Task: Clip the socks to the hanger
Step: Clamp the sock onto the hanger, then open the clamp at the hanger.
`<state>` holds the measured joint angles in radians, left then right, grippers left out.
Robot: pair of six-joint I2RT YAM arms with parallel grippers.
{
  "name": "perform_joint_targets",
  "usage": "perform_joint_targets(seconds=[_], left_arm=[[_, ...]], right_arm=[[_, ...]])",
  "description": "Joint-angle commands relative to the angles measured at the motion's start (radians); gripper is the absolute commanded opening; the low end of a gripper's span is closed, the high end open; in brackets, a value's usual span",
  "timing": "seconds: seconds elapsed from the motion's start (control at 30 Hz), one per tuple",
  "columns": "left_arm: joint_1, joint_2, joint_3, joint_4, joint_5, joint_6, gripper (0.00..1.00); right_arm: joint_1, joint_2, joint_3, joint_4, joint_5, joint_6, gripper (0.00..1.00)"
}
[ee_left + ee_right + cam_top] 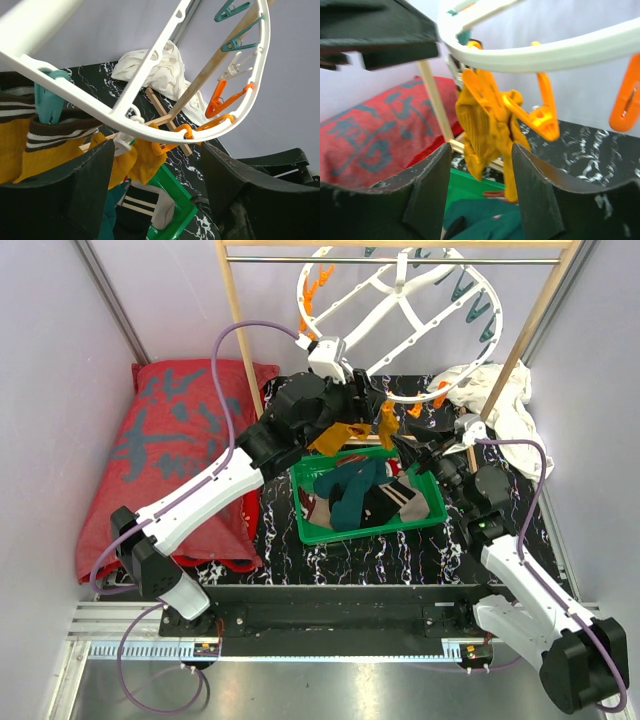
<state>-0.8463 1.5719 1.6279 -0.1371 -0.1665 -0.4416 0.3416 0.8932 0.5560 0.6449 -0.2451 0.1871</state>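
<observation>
The worktop point(400, 560) carries a wooden rack point(240, 330). The hanger point(398, 302) hangs at the rack's top bar, tilted, with its low rim toward the arms, which brings the pegs within reach. The green tray point(380, 527) sits between the arms below that rim and holds the unclipped socks point(355, 490), a teal one on top.

The mustard sock point(485, 125) hangs from the low rim. A teal peg point(49, 102) appears to grip its striped cuff, so the hanger alone seems to carry it.

The left gripper point(157, 155) sits under the rim, jaws wide, with nothing between them. The right gripper point(481, 150) faces the sock, jaws wide and not closed on it. An orange peg point(540, 117) beside the sock looks free.
</observation>
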Motion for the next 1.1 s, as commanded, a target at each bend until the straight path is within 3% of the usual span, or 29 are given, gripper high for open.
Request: perform_joint_targets(seconds=[0.0, 0.23, 0.37, 0.57, 1.07], left_arm=[[0.012, -0.026, 0.018, 0.064, -0.005, 0.018, 0.73], [0.032, -0.013, 0.03, 0.06, 0.002, 0.029, 0.73], [0.036, -0.016, 0.03, 0.059, 0.005, 0.027, 0.72], [0.039, -0.019, 0.032, 0.056, 0.007, 0.032, 0.72], [0.049, -0.016, 0.043, 0.047, 0.013, 0.038, 0.72]], right_arm=[[-0.042, 0.029, 0.018, -0.034, 0.037, -0.057, 0.61], [-0.165, 0.023, 0.018, -0.03, 0.0, -0.101, 0.62], [-0.22, 0.03, 0.025, 0.007, -0.11, -0.112, 0.6], [-0.22, 0.084, 0.088, 0.024, -0.29, -0.127, 0.56], [-0.222, 0.177, 0.171, 0.085, -0.373, -0.143, 0.4]])
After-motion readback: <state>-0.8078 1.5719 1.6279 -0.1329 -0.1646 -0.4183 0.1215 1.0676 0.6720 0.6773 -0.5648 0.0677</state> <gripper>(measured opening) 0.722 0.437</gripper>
